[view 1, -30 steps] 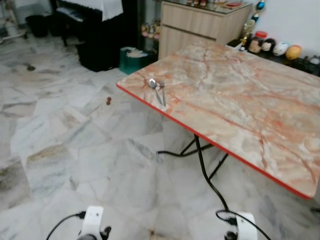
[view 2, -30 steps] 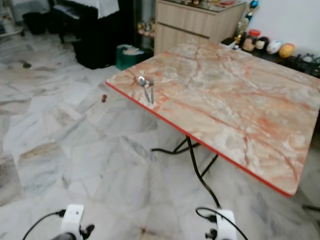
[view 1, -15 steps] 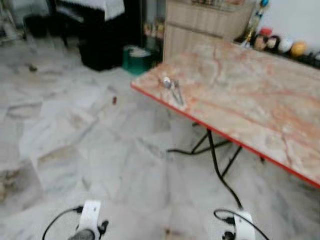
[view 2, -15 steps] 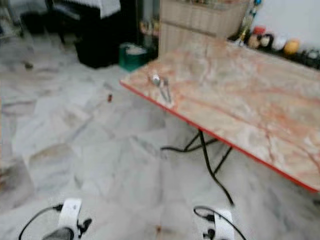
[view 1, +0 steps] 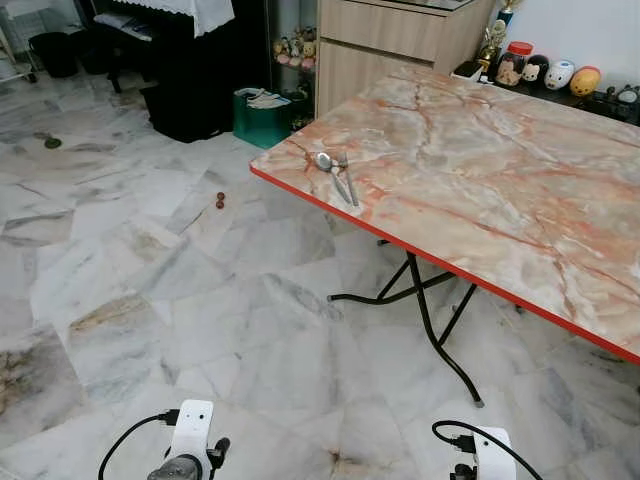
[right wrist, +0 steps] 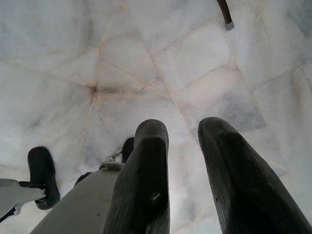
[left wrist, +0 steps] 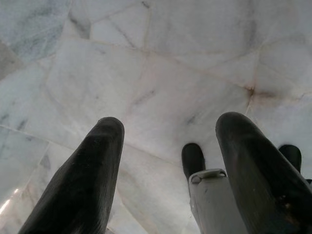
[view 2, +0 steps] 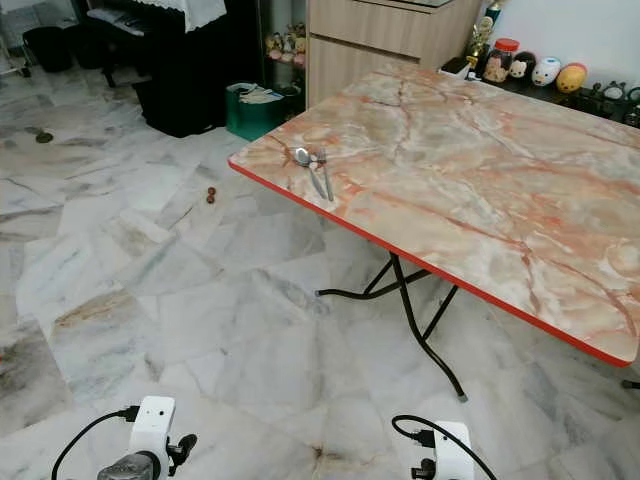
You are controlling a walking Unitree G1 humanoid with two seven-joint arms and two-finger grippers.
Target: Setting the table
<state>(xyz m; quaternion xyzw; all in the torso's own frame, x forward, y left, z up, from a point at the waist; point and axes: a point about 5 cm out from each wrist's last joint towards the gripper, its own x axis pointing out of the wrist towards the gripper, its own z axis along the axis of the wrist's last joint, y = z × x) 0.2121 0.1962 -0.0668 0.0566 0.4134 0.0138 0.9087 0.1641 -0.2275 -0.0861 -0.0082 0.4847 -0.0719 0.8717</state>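
- You are looking at a room with a pale marble floor (view 1: 150, 290) and a pink marble tabletop (view 1: 480, 170) with a red edge, standing on thin black folding legs (view 1: 430, 310).
- A spoon (view 1: 330, 172) and a fork (view 1: 347, 178) lie side by side near the tabletop's corner, close to the red edge. They are far ahead of both sets of jaws and at about the same height as them.
- Your left jaws (left wrist: 168, 161) hang high over the floor, spread wide, with nothing in them.
- Your right jaws (right wrist: 183, 161) also point at the floor. They sit closer together but are released and hold nothing.
- What could go wrong: the spoon and fork are so near the edge that a bump on the tabletop, or a clumsy reach, could knock them onto the floor.
- The black legs stick out low down. If you walk in too close, a foot could catch one and shake the whole tabletop.
- The head views show you the tabletop, the spoon and the fork. The wrist views show you the open jaws and the robot's black feet (left wrist: 193, 158), and the right wrist view also shows the tip of a table leg (right wrist: 225, 13).
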